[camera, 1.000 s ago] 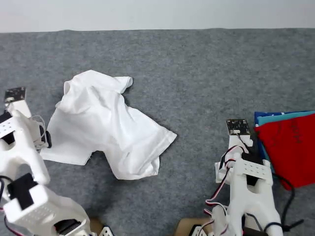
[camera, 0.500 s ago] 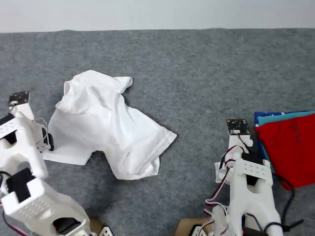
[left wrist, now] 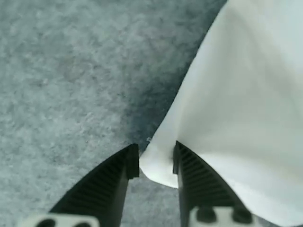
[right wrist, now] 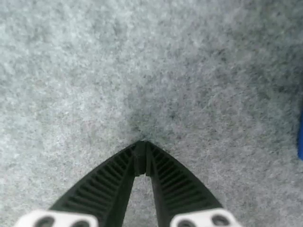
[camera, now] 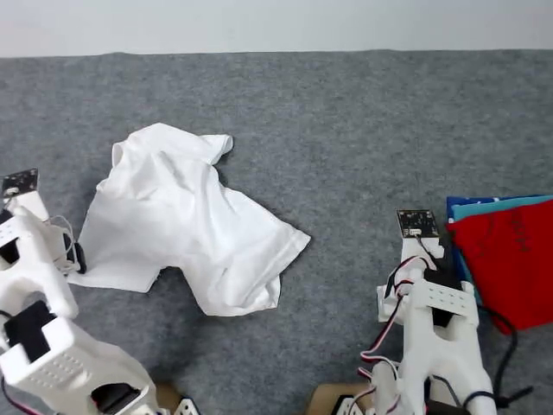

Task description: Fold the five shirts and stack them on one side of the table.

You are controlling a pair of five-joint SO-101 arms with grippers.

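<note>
A crumpled white shirt [camera: 186, 225] lies spread on the grey felt left of centre. My left gripper [camera: 76, 258] sits at the shirt's near-left corner. In the left wrist view that gripper [left wrist: 154, 158] is part open around the corner of the white shirt [left wrist: 236, 94], and cloth fills the gap between the jaws. At the right edge lies a folded stack with a red shirt [camera: 510, 259] on top and teal and blue edges [camera: 484, 206] under it. My right gripper [right wrist: 142, 158] is shut over bare felt, just left of the stack.
The grey felt table [camera: 363, 121] runs back to a pale wall. The right arm [camera: 432, 311] stands near the front edge beside the stack. A blue sliver [right wrist: 300, 137] of the stack shows in the right wrist view.
My left arm has moved slightly toward the front and down, and the shirt's near-left corner lies as before. The right arm has not moved.
</note>
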